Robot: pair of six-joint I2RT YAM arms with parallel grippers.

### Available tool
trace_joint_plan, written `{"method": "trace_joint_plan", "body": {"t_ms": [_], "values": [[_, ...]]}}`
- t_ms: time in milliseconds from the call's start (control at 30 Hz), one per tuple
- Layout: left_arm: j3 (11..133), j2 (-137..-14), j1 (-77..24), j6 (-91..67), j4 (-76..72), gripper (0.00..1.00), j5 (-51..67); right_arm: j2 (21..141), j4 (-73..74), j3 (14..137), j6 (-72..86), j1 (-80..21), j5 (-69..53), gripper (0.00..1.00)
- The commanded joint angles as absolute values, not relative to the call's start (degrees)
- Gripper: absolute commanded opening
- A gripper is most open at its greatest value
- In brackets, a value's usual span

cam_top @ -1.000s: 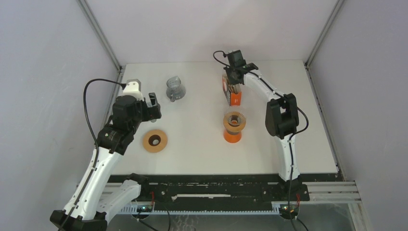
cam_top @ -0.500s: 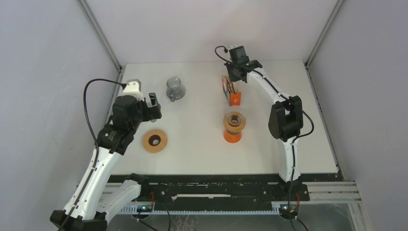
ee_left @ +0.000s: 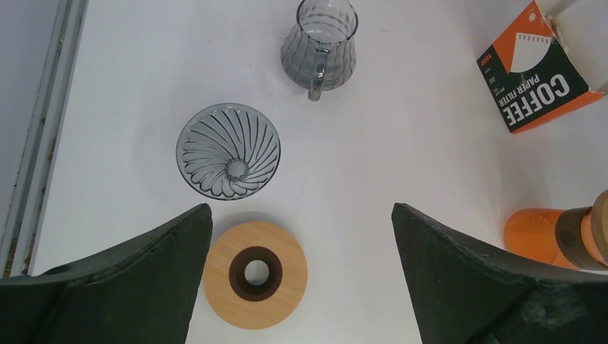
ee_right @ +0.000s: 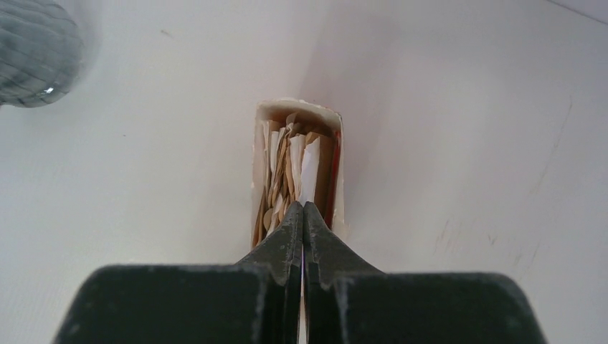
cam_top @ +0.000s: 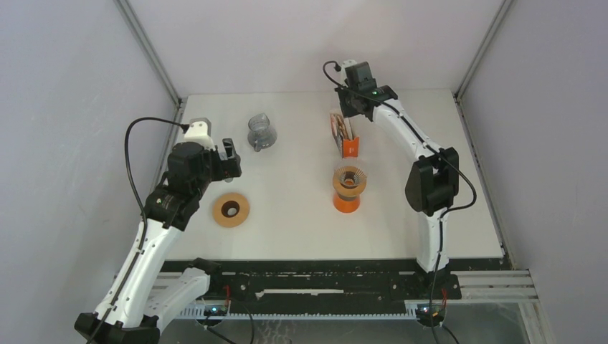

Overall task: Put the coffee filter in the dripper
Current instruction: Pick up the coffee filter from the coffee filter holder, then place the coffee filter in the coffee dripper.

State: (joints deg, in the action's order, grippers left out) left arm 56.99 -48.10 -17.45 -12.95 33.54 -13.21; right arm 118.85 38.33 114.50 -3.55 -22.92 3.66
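Your right gripper (ee_right: 302, 209) was pinched shut above coffee filters (ee_right: 308, 161) packed in the open box (ee_right: 297, 105), unclear if one was caught, left gripper (ee_left: 300, 215) hung wide open, empty, near the glass dripper (ee_left: 228, 150)

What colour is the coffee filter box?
Orange, with a black panel and white letters. The filter box shows best in the left wrist view.

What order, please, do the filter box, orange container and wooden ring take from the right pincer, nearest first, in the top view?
1. filter box, beneath the right pincer
2. orange container, mid-table
3. wooden ring, left side
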Motion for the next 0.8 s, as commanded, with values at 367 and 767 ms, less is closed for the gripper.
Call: {"method": "trace_joint_plan", "body": {"t_ms": [367, 767], "values": [[55.9, -46.9, -16.6, -12.1, 30.2, 1.00, -9.8, 103.0, 33.9, 107.9, -0.5, -21.0, -3.5, 0.00], [56.2, -46.9, -16.2, -12.7, 28.2, 1.00, -1.4, 91.2, 25.8, 98.3, 3.9, -18.3, -16.7, 0.00]]}}
